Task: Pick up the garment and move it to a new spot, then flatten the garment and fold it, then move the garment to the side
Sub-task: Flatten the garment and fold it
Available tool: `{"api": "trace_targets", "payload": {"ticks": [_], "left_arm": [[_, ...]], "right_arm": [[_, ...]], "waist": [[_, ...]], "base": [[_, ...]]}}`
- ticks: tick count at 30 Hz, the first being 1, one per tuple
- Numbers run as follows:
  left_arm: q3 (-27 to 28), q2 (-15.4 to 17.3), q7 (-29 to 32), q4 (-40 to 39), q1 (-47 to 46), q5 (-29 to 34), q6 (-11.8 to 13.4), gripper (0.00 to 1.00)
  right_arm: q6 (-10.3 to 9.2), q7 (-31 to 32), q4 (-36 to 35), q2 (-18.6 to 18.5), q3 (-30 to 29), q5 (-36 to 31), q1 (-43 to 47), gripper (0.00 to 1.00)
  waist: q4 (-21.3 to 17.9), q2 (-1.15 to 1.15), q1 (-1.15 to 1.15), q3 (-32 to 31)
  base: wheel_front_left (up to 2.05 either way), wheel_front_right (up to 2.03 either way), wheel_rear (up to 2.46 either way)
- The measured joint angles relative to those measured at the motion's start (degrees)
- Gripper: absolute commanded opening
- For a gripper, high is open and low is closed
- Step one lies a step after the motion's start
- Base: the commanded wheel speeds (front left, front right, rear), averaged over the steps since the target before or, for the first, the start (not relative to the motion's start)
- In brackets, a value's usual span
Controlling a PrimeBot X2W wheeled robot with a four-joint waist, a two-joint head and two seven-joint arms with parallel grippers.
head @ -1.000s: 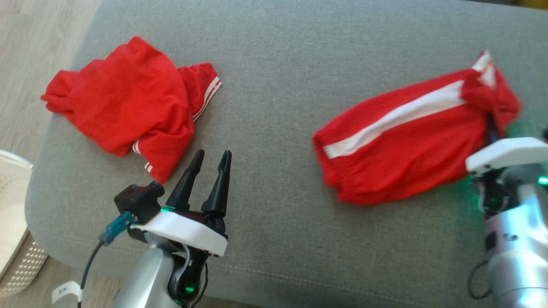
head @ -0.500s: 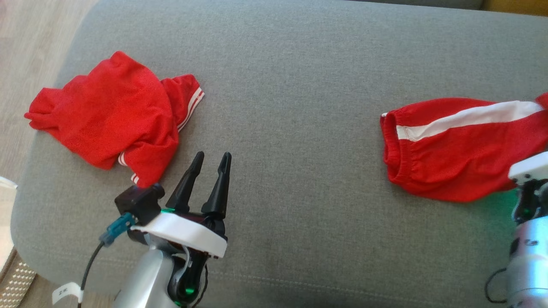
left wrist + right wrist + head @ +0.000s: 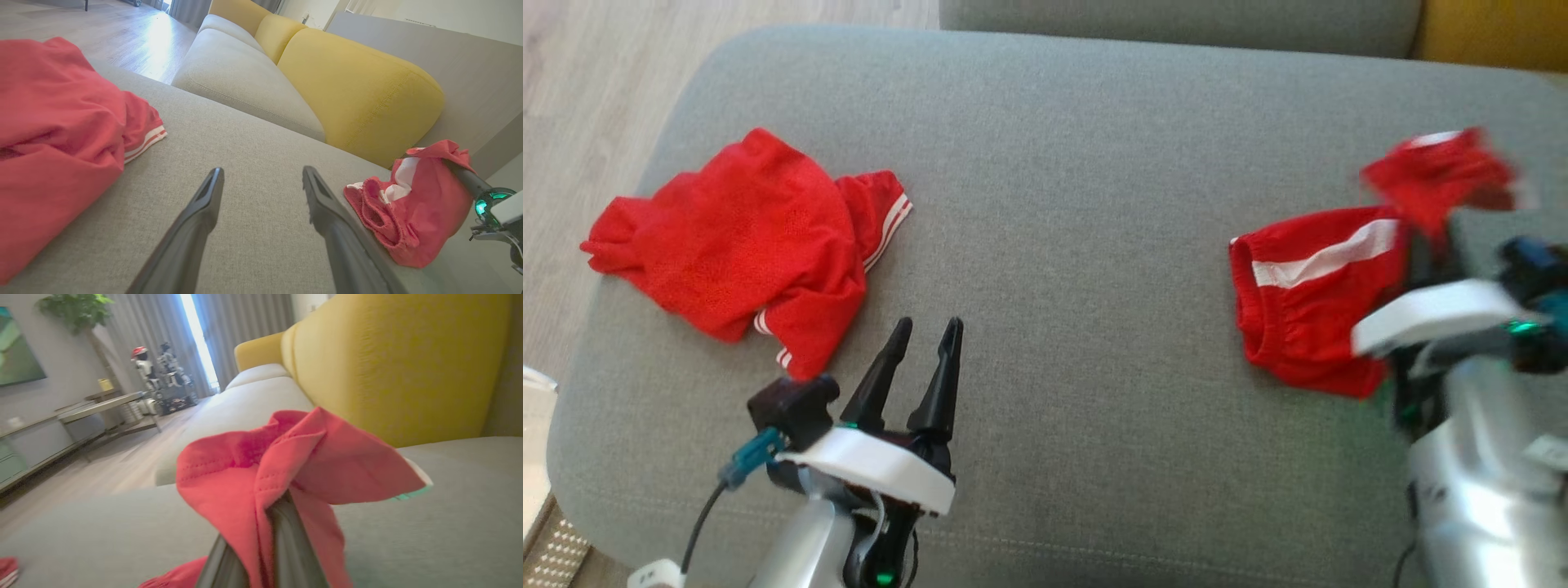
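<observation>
The garment (image 3: 1307,302), red shorts with a white side stripe, lies bunched on the right of the grey cushion. One end of it is lifted off the seat. My right gripper (image 3: 1425,241) is shut on that raised end; in the right wrist view the red cloth (image 3: 310,457) drapes over the closed fingers (image 3: 282,539). The left wrist view has the garment (image 3: 421,204) hanging from a dark finger at the right. My left gripper (image 3: 929,327) hovers open over bare cushion at the lower left, its fingers (image 3: 196,220) spread with nothing between them.
A second red garment (image 3: 743,237) with thin white trim lies crumpled at the cushion's left end. The grey seat cushion (image 3: 1078,204) has yellow back cushions (image 3: 359,90) behind it. A white perforated basket (image 3: 533,425) stands on the wooden floor (image 3: 580,82) at the left.
My right gripper dragged the striped garment to the right, away from the other one, then raised its held end so the cloth bunched up. The head view shifted. The left gripper stayed open.
</observation>
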Motion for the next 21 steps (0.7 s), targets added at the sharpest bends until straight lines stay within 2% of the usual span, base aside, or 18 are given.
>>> {"api": "trace_targets", "payload": {"ticks": [3, 10, 16, 17, 18, 19, 21], "left_arm": [[0.12, 0.01, 0.0, 0.23, 0.69, 0.0, 0.0, 1.0], [0.19, 0.01, 0.0, 0.23, 1.02, 0.1, 0.0, 1.0], [0.19, 0.02, 0.0, 0.66, 1.77, 0.1, 0.0, 1.0], [0.19, 0.02, 0.0, 0.67, 1.77, 0.1, 0.0, 1.0], [0.19, 0.02, 0.0, 0.67, 1.77, 0.1, 0.0, 1.0], [0.18, 0.02, 0.0, 0.67, 1.77, 0.1, 0.0, 1.0], [0.11, 0.02, 0.0, 0.67, 1.77, 0.1, 0.0, 1.0]], "right_arm": [[0.0, -0.04, -2.98, -0.89, 8.39, 3.97, 4.05, 0.0], [0.0, -0.3, -7.49, -6.99, 24.1, 11.57, 8.71, 0.0], [0.0, 0.4, -6.32, -10.32, 31.41, 12.85, 8.75, 0.0], [0.0, 0.87, -5.42, -10.56, 32.05, 12.82, 8.71, 0.24], [0.0, 1.12, -4.58, -10.72, 32.54, 12.56, 8.66, 0.93], [0.0, 1.29, -3.82, -10.9, 33.06, 12.26, 8.59, 1.0], [0.0, 1.66, -2.55, -11.0, 34.52, 11.83, 8.27, 1.0]], "waist": [[-0.18, 0.0, 0.0, -0.79], [-0.23, 0.0, 0.0, -1.32], [-0.21, 0.0, 0.0, -1.52], [-0.22, 0.0, 0.0, -1.55], [-0.22, 0.0, 0.0, -1.55], [-0.2, 0.0, 0.0, -1.52], [-0.08, 0.0, 0.0, -1.37]], "base": [[0.0, 0.0, 0.0], [0.0, 0.0, 0.0], [0.0, 0.0, 0.0], [0.0, 0.0, 0.0], [0.0, 0.0, 0.0], [0.0, 0.0, 0.0], [0.0, 0.0, 0.0]]}}
